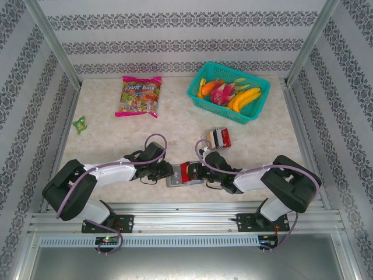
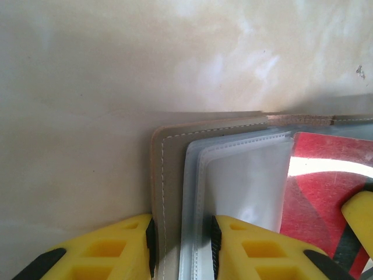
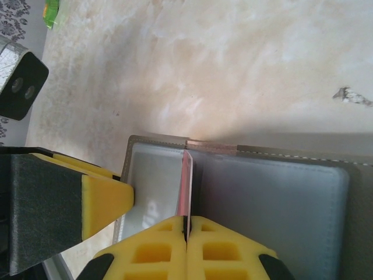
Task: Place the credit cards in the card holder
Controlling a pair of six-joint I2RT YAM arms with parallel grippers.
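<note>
The card holder (image 1: pixel 175 181) lies open on the table between the two arms, tan lining (image 2: pixel 172 175) and pale blue-gray panels (image 3: pixel 280 204) facing up. My left gripper (image 2: pixel 182 233) is shut on its left edge, with the tan cover and clear sleeves between the pads. My right gripper (image 3: pixel 187 224) is shut on a red credit card (image 3: pixel 186 175), held edge-on over the fold of the holder. That red card (image 2: pixel 326 192) reaches the clear sleeve. The other credit cards (image 1: pixel 219 138) stand in a small row behind the right gripper (image 1: pixel 197 173).
A teal basket (image 1: pixel 252 111) of fruit stands at the back right. A colourful candy bag (image 1: pixel 139 96) lies at the back left, and a small green object (image 1: pixel 80 123) near the left wall. A metal rail (image 1: pixel 186 220) runs along the near edge.
</note>
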